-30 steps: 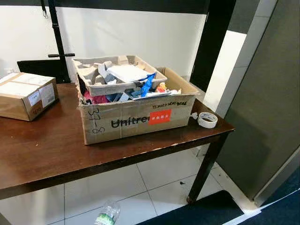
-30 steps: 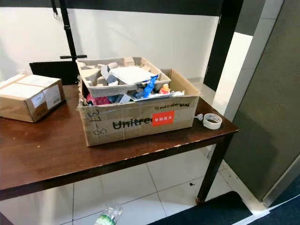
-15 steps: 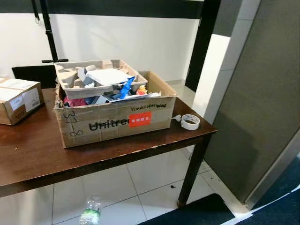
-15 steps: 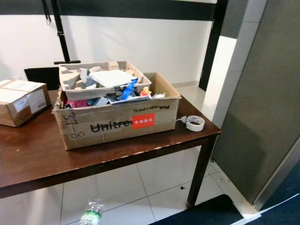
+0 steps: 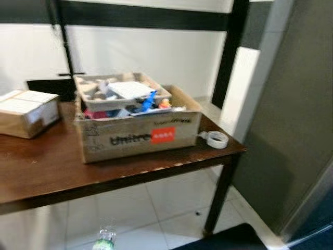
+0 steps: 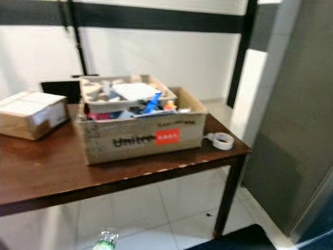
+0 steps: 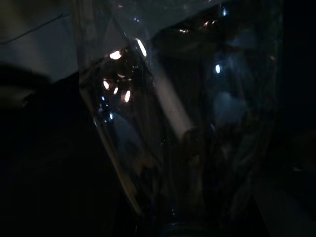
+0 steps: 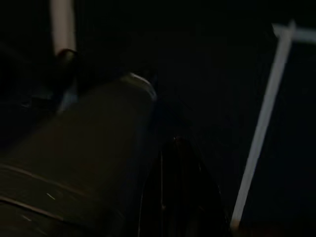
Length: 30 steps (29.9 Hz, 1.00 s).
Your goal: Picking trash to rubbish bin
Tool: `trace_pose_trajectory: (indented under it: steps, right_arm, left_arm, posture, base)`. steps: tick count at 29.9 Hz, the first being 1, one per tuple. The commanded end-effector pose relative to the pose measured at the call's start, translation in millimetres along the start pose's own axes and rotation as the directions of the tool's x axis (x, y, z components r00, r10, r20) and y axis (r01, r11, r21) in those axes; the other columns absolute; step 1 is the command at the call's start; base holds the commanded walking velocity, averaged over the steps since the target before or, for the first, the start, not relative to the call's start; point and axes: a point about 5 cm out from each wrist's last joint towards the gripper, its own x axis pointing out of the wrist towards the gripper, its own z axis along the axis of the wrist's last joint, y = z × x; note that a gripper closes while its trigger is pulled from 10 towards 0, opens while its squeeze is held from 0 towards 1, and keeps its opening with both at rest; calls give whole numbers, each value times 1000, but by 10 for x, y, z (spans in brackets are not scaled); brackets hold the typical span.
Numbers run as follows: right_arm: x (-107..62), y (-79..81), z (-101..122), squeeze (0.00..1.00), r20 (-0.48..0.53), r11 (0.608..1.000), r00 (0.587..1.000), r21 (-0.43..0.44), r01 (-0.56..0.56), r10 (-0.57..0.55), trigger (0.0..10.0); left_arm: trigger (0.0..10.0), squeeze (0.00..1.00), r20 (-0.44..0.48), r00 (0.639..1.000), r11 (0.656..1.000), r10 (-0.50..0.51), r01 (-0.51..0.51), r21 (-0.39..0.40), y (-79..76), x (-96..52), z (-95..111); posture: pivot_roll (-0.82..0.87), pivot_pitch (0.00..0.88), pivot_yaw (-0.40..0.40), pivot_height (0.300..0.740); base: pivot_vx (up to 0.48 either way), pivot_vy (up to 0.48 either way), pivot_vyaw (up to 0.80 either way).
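While a clear plastic bottle [image 7: 163, 128] is seen dimly close before the left gripper, finger state cannot be told; a full cardboard box [image 5: 138, 130] is set on the brown table [image 5: 47, 166].

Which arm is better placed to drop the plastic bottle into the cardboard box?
Probably left: the clear plastic bottle sits close before its wrist camera, and the cardboard box stands left of centre.

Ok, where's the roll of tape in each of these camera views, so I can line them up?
Left eye view: the roll of tape lies on the brown table near its right front corner, right of the big cardboard box.
Right eye view: same spot, tape right of the box.
Left wrist view: too dark to make it out.
Right wrist view: too dark as well.
Shared landmark: the box's red label.
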Motion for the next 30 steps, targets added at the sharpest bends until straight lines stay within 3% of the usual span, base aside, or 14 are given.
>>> trace_pose_trajectory:
  steps: [1, 16, 19, 30]
  right_arm:
    - [-3, 7, -22, 0, -3, 1000, 1000, -2, -4, 4, 10000]
    - [-3, -2, -22, 0, -9, 1000, 1000, 4, 5, -5, 10000]
    - [-10, -43, -44, 0, -18, 998, 999, 51, 35, -34, 10000]
    - [-8, -30, -48, 0, -22, 998, 999, 55, 28, -27, 10000]
  left_arm:
    - [10000, 0, -6, 1000, 1000, -14, 14, 16, -35, -7, -39]
    - [10000, 0, -10, 1000, 998, -1, 2, 70, -7, 2, 0]
    - [10000, 0, 0, 1000, 996, -11, 11, 86, -16, 7, 24]
    - [10000, 0, 8, 1000, 993, -20, 19, 118, -33, 25, 86]
  posture:
    - [-36, 110, -43, 740]
    - [-33, 114, -42, 740]
    - [-32, 114, -41, 740]
    - [-32, 114, -35, 740]
  base:
    - [0, 0, 800]
    - [0, 0, 800]
    - [0, 0, 0]
    - [0, 0, 0]
